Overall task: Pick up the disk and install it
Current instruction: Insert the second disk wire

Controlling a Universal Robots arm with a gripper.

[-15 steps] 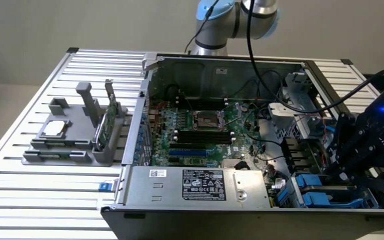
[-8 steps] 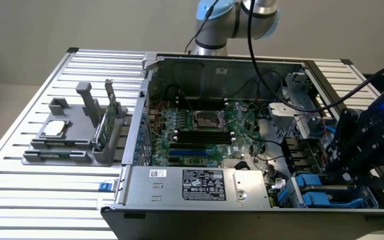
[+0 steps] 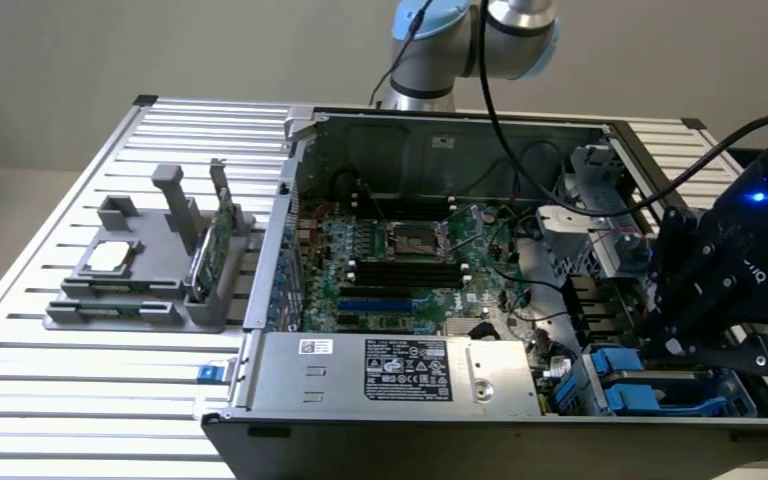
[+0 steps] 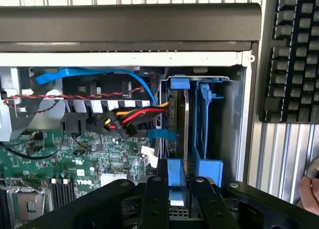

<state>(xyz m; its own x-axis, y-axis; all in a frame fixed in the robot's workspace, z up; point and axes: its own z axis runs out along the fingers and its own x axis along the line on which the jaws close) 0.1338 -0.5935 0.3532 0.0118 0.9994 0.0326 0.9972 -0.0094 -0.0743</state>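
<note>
The disk stands on edge in the drive bay at the front right corner of the open computer case, seen in the exterior view. Blue plastic rails run along it, and its blue end shows in the bay. My gripper hangs directly over that blue end. Its black fingers stand close on either side of the rail, slightly parted, and look open. In the exterior view the gripper is low over the bay.
Coloured power cables and a blue data cable lie beside the bay. The power supply fills the case's front. A grey fixture with a chip and a green card stands at the exterior view's left. A keyboard and a hand are beside the case.
</note>
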